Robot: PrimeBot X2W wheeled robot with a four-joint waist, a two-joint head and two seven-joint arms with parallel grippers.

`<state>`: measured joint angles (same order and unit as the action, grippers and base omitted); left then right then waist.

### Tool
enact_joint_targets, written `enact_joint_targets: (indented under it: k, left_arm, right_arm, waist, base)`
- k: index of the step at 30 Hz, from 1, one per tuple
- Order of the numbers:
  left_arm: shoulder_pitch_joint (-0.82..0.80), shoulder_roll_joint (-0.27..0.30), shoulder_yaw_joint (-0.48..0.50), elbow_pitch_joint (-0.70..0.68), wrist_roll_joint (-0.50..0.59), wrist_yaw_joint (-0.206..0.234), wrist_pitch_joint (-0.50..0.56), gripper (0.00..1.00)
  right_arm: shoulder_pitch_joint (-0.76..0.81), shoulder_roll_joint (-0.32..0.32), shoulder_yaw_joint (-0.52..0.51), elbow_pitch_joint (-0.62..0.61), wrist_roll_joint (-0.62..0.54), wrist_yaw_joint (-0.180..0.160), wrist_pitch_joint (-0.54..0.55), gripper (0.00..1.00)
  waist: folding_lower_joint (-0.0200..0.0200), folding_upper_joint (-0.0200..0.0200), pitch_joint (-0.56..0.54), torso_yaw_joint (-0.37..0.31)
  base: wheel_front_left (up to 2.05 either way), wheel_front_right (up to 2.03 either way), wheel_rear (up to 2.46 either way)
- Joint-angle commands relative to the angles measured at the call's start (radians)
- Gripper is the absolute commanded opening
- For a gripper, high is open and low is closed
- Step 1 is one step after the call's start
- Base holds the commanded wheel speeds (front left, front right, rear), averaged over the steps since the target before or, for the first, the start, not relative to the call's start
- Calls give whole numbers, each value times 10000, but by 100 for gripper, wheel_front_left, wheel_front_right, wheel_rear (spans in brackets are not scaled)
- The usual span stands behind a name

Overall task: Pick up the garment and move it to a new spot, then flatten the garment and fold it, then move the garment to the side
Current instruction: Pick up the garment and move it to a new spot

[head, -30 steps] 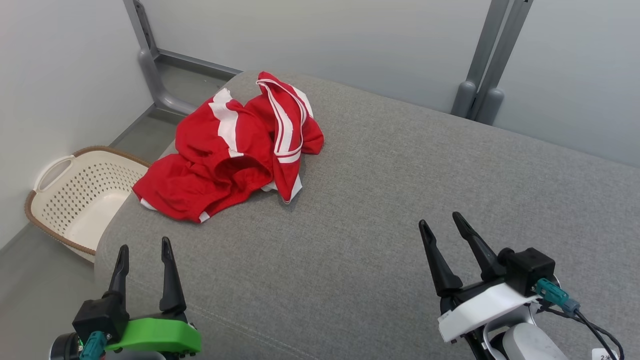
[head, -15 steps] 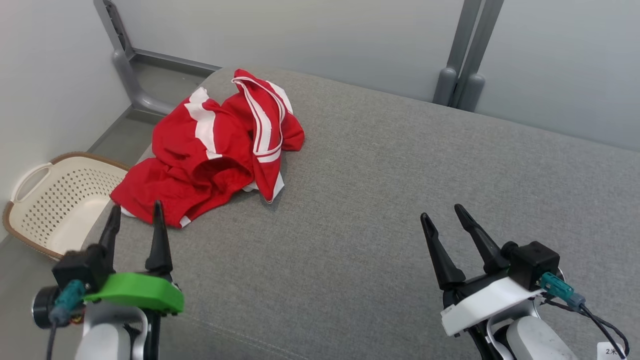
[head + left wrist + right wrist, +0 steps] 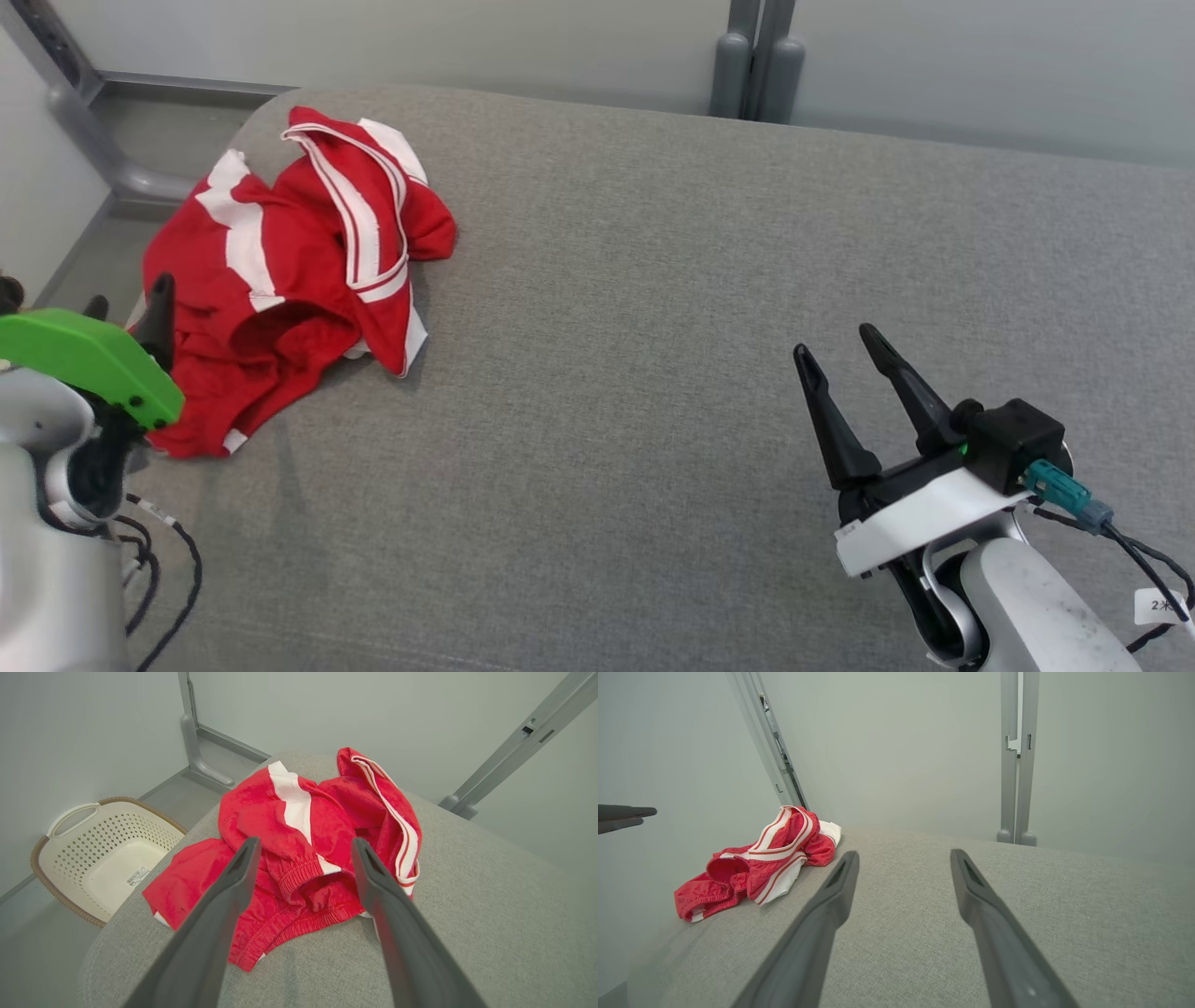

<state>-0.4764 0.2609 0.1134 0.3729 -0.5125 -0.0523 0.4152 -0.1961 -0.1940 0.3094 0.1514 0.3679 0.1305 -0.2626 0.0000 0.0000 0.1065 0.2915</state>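
Note:
The garment [image 3: 289,271] is a crumpled pair of red shorts with white stripes, lying at the far left end of the grey padded surface [image 3: 653,280]. My left gripper [image 3: 129,303], on a green mount, hovers open at the garment's near left edge. In the left wrist view its fingers [image 3: 306,842] frame the elastic waistband of the garment [image 3: 327,826] without touching it. My right gripper [image 3: 836,342] stands open above bare fabric at the lower right, well away from the garment. In the right wrist view that gripper [image 3: 903,854] has the garment [image 3: 756,863] far to its left.
A cream perforated laundry basket [image 3: 107,854] sits on the floor beyond the surface's left end. Grey metal frame posts [image 3: 756,56] stand against the pale wall behind. The rounded left edge of the surface lies just beyond the garment.
The head camera has swung, shifting the whole picture left. My left gripper has risen and advanced to the garment's near edge. The right gripper has moved to the right, still open.

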Motion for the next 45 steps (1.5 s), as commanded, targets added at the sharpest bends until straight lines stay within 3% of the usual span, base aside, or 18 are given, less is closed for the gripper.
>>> enact_joint_targets:
  k: [1,7,21,22,23,24,25,26,36,45]
  left_arm:
    - [-384,201,181,229,-230,95,235,100]
    - [-1334,838,458,1805,-616,133,1259,100]
    - [-2303,1728,740,5071,-1022,-87,1768,100]
    - [-2335,1740,716,5284,-1045,-119,1790,90]
    - [-2367,1748,701,5440,-1074,-150,1816,73]
    - [-2392,1782,679,5615,-1088,-206,1775,40]
    - [-2399,1820,665,5737,-1088,-238,1723,15]
    - [-2397,1867,647,5900,-1076,-288,1654,0]
    - [-2757,2201,50,6659,-828,-731,580,0]
    - [-3275,2863,-1432,5571,-805,-792,301,0]
  right_arm:
    - [-264,-36,53,-78,43,4,-30,100]
    - [-640,-191,90,-149,106,4,-30,100]
    - [-1061,-370,133,-237,152,4,-30,100]
    - [-1034,-366,120,-218,159,4,-30,100]
    - [-1004,-363,112,-200,161,4,-30,100]
    - [-960,-358,104,-176,164,4,-30,100]
    - [-931,-355,107,-156,168,4,-30,100]
    - [-911,-348,127,-131,176,4,-30,100]
    - [-761,-277,235,33,214,4,-30,100]
    - [-272,113,351,300,369,4,-30,100]
  waist:
    - [0,0,626,-716]
    - [0,0,1262,-1450]
    - [0,0,1959,-2534]
    - [0,0,1931,-2555]
    - [0,0,1901,-2562]
    - [0,0,1857,-2562]
    - [0,0,1820,-2559]
    - [0,0,1765,-2553]
    - [0,0,1143,-2311]
    - [0,0,-154,-2144]
  base:
    - [0,0,0]
    - [0,0,0]
    - [0,0,0]
    - [0,0,0]
    - [0,0,0]
    - [0,0,0]
    - [0,0,0]
    - [0,0,0]
    - [0,0,0]
    - [0,0,0]
